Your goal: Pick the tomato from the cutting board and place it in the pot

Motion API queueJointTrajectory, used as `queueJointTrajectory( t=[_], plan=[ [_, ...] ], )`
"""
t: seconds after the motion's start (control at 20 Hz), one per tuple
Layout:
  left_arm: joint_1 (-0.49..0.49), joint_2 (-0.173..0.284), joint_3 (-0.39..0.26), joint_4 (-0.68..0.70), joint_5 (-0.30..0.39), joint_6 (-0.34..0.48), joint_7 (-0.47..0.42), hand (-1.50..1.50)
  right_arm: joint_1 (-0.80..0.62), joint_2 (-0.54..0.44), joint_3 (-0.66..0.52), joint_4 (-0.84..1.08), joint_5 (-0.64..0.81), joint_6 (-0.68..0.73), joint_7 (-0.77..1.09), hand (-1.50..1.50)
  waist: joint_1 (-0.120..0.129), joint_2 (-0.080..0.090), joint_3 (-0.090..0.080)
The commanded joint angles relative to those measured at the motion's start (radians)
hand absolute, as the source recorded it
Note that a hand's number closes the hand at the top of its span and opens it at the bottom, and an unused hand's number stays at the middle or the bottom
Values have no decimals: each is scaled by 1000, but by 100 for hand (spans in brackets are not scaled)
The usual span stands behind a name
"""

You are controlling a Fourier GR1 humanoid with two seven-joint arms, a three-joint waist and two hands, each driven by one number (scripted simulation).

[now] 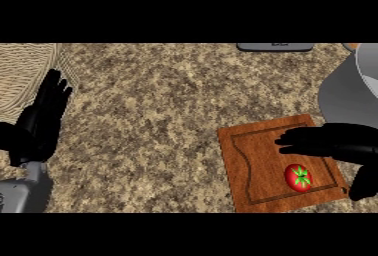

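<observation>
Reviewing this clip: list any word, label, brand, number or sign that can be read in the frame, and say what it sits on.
Nothing in the head view can be read.
Grey object at the counter's far edge: a small dark mark on its face, too small and blurred to read.
Cutting board, tomato, pot, woven mat, and both hands, left and right: no text on any of them.

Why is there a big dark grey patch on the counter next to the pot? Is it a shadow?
In the head view, no: the grey patch is the side of the pot at the right edge. The tomato shows evenly lit, no glare.
</observation>
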Motion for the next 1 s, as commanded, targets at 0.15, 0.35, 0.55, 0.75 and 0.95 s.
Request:
queueJointTrajectory(
  t=[0.15,0.35,0.55,0.75,0.95],
  plan=[
    [30,-16,-19,-124,-41,19,89,0,47,79,-21,8,134,43,28,-150,5,0,0],
    [-12,-6,34,-26,-23,-35,39,0,75,108,-63,42,230,13,25,-150,0,1,0],
    [-5,-68,2,-33,-73,8,37,0,109,155,-103,37,271,34,4,-150,-1,1,0],
    [-22,-32,44,-54,-59,-19,84,0,105,210,-110,111,321,9,-48,-150,1,1,1],
    [-56,-38,78,87,-30,-73,-1,0,76,324,-74,216,420,-54,-13,-150,6,4,0]
  ],
)
